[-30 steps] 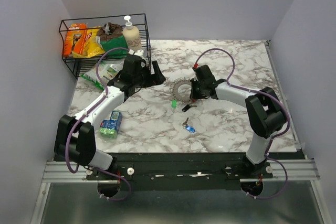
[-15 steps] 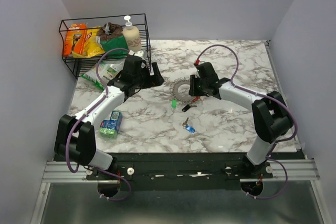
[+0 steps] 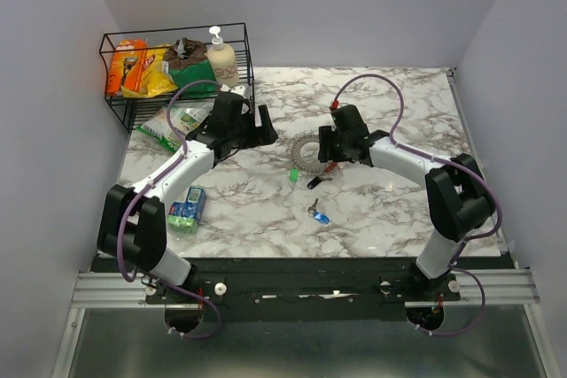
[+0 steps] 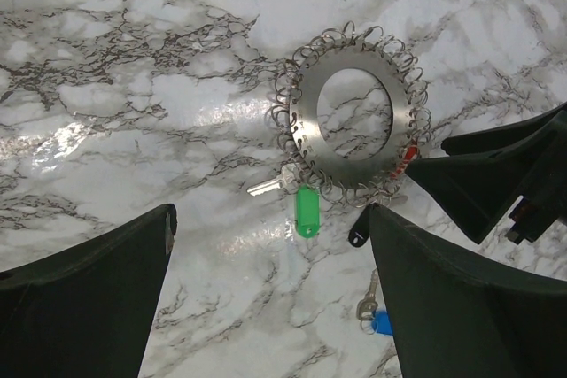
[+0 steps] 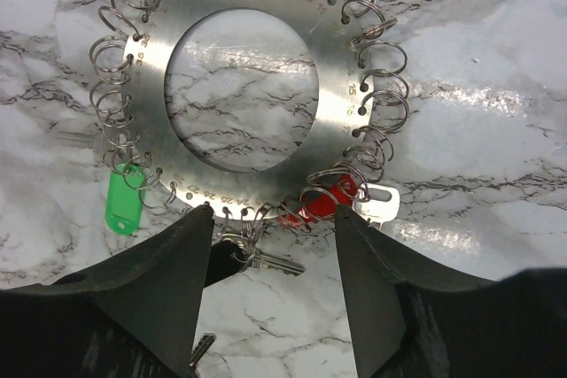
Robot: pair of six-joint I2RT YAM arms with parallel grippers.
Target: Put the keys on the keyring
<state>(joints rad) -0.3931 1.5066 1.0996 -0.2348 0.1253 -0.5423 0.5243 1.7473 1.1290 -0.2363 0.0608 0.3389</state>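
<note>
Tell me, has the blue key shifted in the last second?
No. The blue key sits where it was, same gap from the keyring.

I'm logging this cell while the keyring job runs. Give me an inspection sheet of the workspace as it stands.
Surface: marble-patterned table, no spills seen.
Job's things: keyring flat mid-table; green key, red key and black key at its near rim; blue key lying apart from it.
Clutter: wire basket holding packets and a soap bottle; green packet; blue box.
Grippers: left gripper open, empty; right gripper open, fingers either side of the red key.
Cables: purple cables looped over both arms, clear of the keyring.
Surroundings: plain walls; metal rail at the near edge.
</note>
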